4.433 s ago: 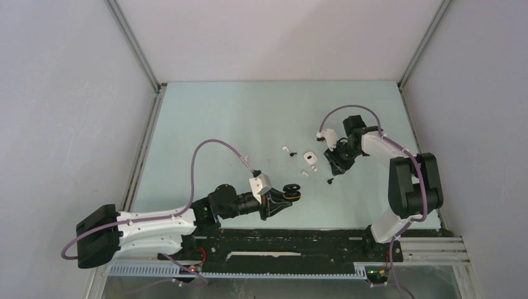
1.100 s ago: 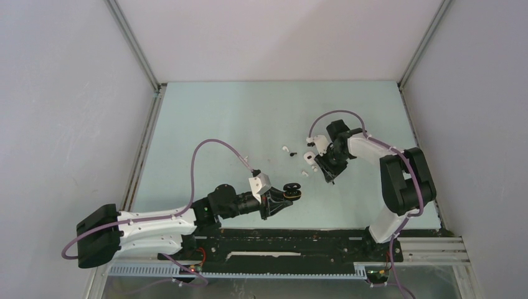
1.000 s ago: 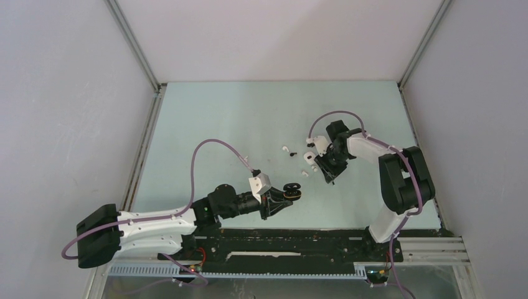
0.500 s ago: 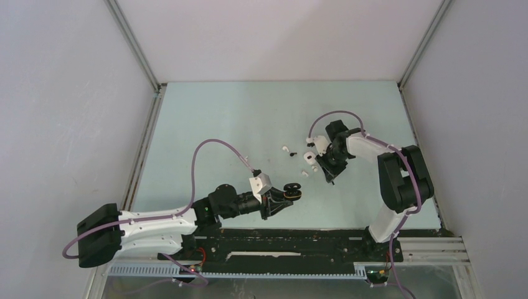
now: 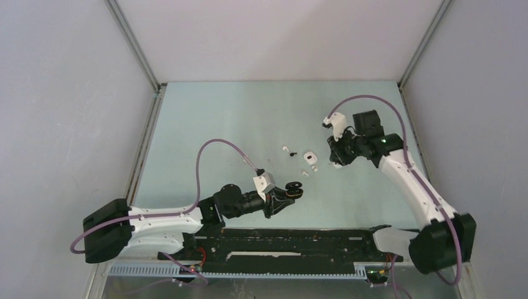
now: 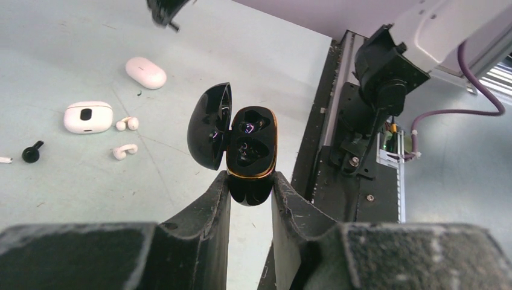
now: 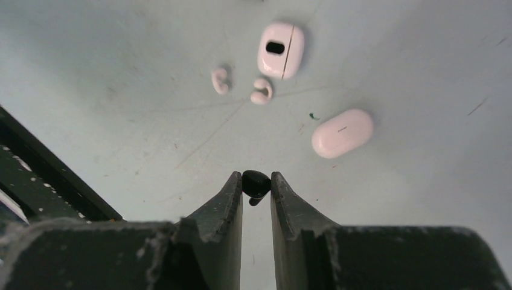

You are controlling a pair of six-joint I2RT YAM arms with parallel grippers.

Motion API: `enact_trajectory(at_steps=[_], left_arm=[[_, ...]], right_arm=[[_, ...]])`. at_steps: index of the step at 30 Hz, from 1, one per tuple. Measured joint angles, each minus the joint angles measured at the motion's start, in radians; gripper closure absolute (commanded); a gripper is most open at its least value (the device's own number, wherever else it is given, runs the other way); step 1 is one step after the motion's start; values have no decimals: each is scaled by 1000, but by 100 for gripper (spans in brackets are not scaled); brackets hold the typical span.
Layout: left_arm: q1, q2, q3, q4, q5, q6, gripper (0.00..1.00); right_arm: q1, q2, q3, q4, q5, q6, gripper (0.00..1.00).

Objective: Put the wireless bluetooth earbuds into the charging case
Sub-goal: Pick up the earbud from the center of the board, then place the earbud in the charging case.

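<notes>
Small black earbud (image 7: 256, 183), stubby and rounded, in the right pincer (image 7: 256, 182)

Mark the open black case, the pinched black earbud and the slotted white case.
black case (image 6: 252, 148), left wrist view, on its socket tray.
black earbud (image 7: 256, 183), right wrist view, on its rounded body.
white case (image 7: 279, 65), right wrist view, on the shell below the slot.

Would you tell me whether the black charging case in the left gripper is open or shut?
Open: the black charging case has its lid swung aside, both wells exposed.
</notes>
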Motion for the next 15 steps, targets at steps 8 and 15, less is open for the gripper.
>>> enact_trajectory(at_steps=[8,15], left_arm=[[0,75,25,24,-48,0,100],[0,112,99,43,-65,14,100]], right_arm=[[-14,-260,4,65,-138,-4,100],[16,-494,5,216,-270,-23,100]])
